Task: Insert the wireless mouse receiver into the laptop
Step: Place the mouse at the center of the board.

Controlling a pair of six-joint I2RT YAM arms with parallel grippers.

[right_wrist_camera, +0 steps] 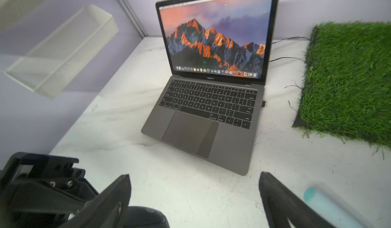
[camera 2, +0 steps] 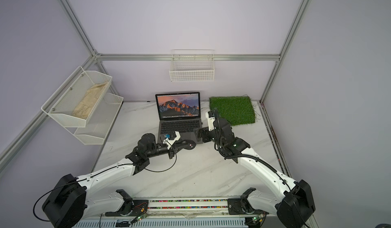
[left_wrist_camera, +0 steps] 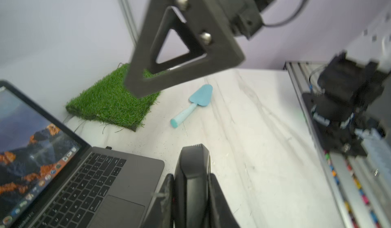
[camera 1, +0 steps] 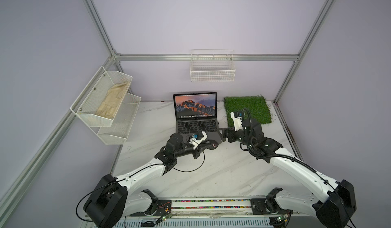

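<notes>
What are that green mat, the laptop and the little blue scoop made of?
Mat: looks like plastic artificial grass, shaggy green blades on a dark backing.
Laptop: probably aluminium, smooth matte grey shell.
Scoop: likely plastic or silicone, smooth matte pale blue; cannot tell which.

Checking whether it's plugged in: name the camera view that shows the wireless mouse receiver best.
The right wrist view: the wireless mouse receiver stands out as a dark stub on the laptop side edge, against the white table. The left wrist view shows the stub smaller. In both top views it is barely a speck.
</notes>
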